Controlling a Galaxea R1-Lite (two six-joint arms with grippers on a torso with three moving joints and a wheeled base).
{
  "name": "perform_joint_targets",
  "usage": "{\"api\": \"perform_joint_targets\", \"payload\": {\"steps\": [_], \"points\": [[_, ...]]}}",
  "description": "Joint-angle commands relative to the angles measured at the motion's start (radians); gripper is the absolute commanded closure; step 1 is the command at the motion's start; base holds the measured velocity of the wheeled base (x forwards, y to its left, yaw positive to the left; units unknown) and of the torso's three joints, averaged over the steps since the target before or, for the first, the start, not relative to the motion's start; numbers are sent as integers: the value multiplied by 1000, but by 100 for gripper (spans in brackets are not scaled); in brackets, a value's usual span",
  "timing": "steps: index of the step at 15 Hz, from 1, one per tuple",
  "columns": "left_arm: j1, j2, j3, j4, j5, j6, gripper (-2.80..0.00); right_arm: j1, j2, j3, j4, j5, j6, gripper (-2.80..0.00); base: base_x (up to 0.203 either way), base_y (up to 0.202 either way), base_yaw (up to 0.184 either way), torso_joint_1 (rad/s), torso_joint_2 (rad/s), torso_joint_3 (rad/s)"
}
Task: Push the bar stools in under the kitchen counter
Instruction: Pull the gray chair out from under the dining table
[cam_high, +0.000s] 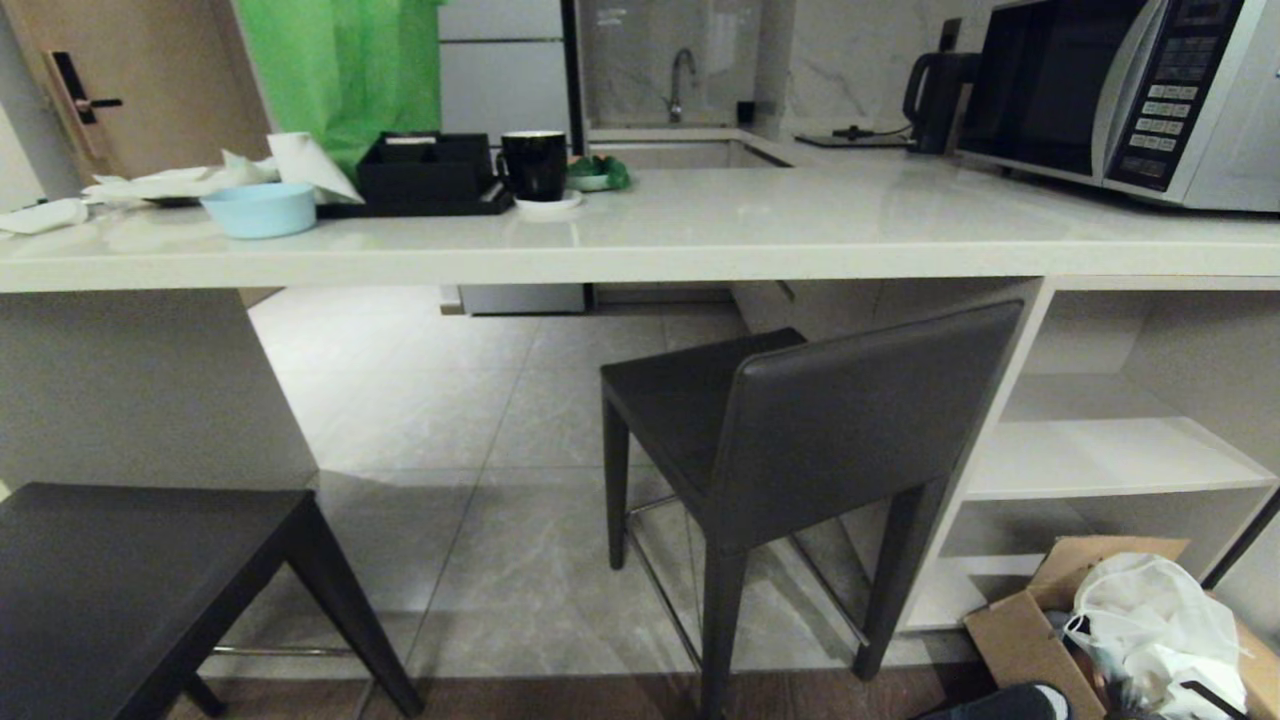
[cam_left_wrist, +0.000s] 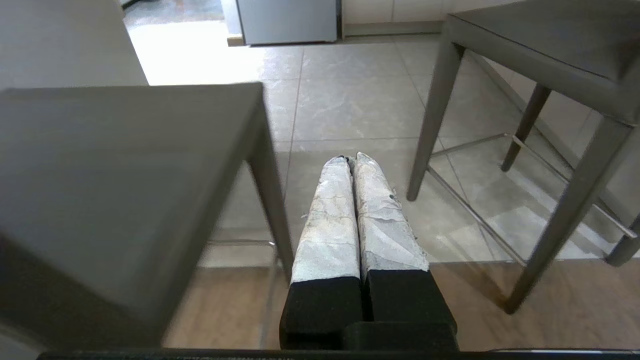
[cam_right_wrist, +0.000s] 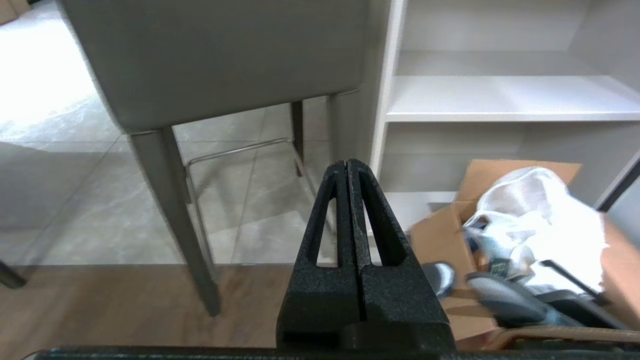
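Two dark grey bar stools stand before the pale kitchen counter (cam_high: 800, 225). The right stool (cam_high: 830, 420) shows me its backrest, its seat partly below the slab, close to the white shelves. Of the left stool (cam_high: 130, 580) the seat and legs show, nearer me and clear of the slab's edge. Neither arm shows in the head view. My left gripper (cam_left_wrist: 350, 159), with white-wrapped fingers, is shut and empty, low between the left stool (cam_left_wrist: 115, 190) and the right stool (cam_left_wrist: 550, 50). My right gripper (cam_right_wrist: 346, 162) is shut and empty, behind the right stool's backrest (cam_right_wrist: 225, 55).
On the counter stand a microwave (cam_high: 1120, 95), a kettle (cam_high: 935, 95), a black mug (cam_high: 533, 163), a black tray (cam_high: 425, 175) and a blue bowl (cam_high: 260, 210). A cardboard box (cam_high: 1015, 630) with a white bag sits by the shelves (cam_high: 1100, 455). The counter's panel leg (cam_high: 130, 390) stands left.
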Motion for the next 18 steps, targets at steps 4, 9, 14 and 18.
{"api": "perform_joint_targets", "payload": {"steps": [4, 9, 14, 18], "points": [[0, -1, 0, 0, 0, 0, 0, 0, 0, 0, 0, 0, -1, 0, 0, -194, 3, 2, 3, 2], [0, -1, 2, 0, 2, -3, 0, 0, 0, 0, -1, 0, -1, 0, 0, -175, 3, 2, 2, 5], [0, -1, 0, 0, 0, -1, 0, 0, 0, 0, -2, 0, -1, 0, 0, -13, 0, 0, 0, 1], [0, -1, 2, 0, 0, -1, 0, 0, 0, 0, -2, 0, -1, 0, 102, 0, 2, 1, 0, 0]]}}
